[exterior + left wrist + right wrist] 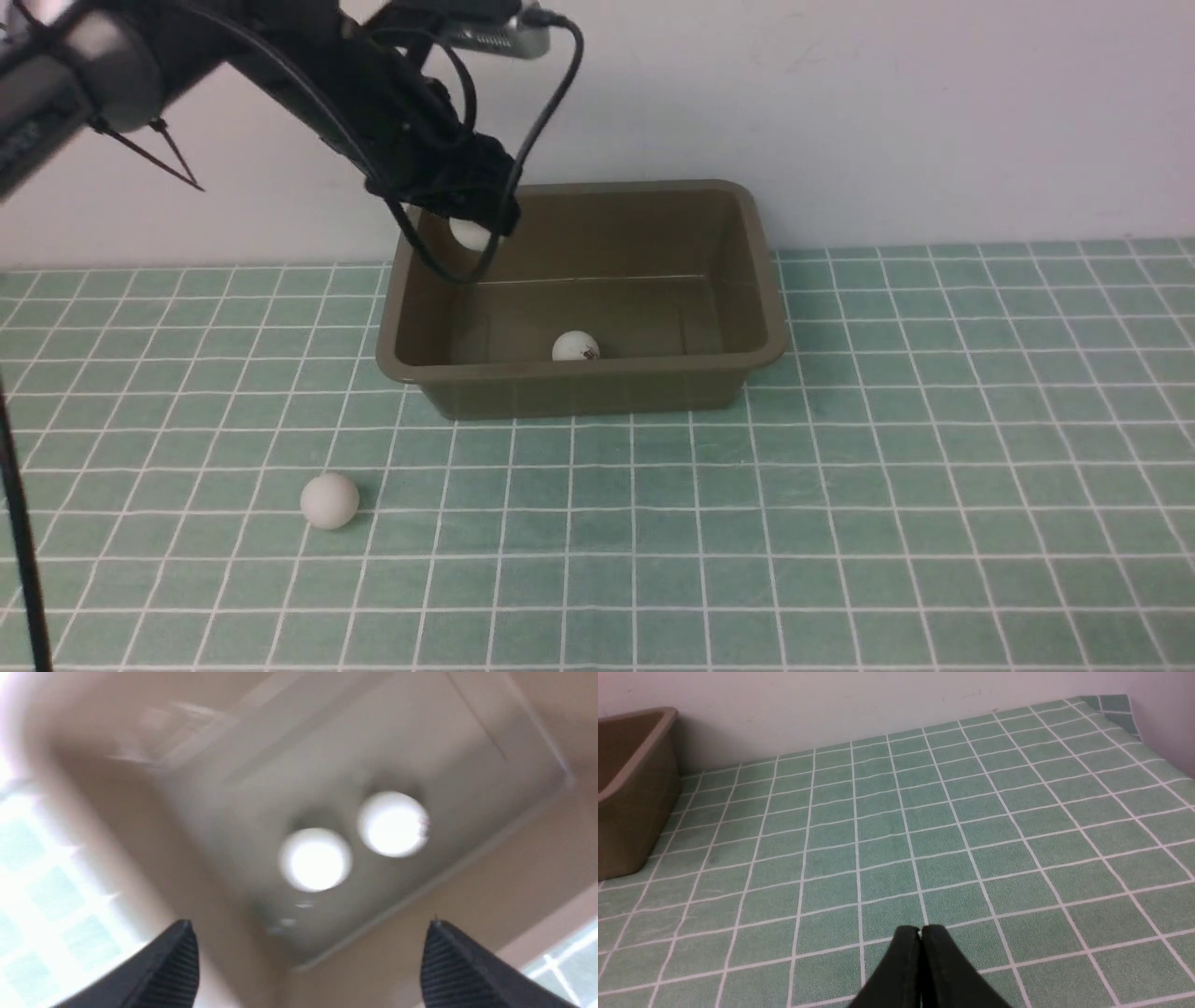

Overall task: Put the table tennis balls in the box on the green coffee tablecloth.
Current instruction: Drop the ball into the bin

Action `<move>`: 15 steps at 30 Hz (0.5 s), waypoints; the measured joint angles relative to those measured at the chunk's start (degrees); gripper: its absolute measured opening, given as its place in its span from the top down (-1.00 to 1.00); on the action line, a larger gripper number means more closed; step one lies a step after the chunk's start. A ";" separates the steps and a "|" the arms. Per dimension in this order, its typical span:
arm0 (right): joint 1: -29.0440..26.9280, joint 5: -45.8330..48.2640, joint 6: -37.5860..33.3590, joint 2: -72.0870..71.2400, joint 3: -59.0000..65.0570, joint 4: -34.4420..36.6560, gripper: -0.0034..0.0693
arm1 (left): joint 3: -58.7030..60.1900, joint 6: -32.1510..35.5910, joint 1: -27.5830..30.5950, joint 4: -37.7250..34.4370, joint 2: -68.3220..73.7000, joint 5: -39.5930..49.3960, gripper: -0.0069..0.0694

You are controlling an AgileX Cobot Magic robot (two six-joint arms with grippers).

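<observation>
The olive-brown box (579,371) stands on the green coffee tablecloth (840,485) near the back wall. One table tennis ball (574,346) with a dark mark lies on its floor at the front. My left gripper (467,210) hangs over the box's back left corner, and a second ball (470,233) is just below it. The left wrist view is blurred. There my left gripper (310,924) is open with nothing between its fingers, and both balls (315,858) (392,823) show beyond it inside the box (140,826). A third ball (330,500) rests on the cloth, front left of the box. My right gripper (920,928) is shut and empty.
A pale wall runs close behind the box. The right wrist view shows the box's end (630,788) and the tablecloth (924,835) up to its far corner. A thin dark cable hangs at the front left edge.
</observation>
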 joint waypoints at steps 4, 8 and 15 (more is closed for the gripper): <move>0.00 0.00 0.00 0.00 0.00 0.00 0.93 | -0.81 -6.91 0.00 9.40 -6.74 1.29 -0.59; 0.00 0.00 0.00 0.00 0.00 0.00 0.93 | 6.78 -10.31 0.04 12.02 -15.90 1.29 -0.50; 0.00 0.00 0.00 0.00 0.00 0.00 0.93 | 39.61 -10.71 0.04 13.19 -30.72 0.71 -0.46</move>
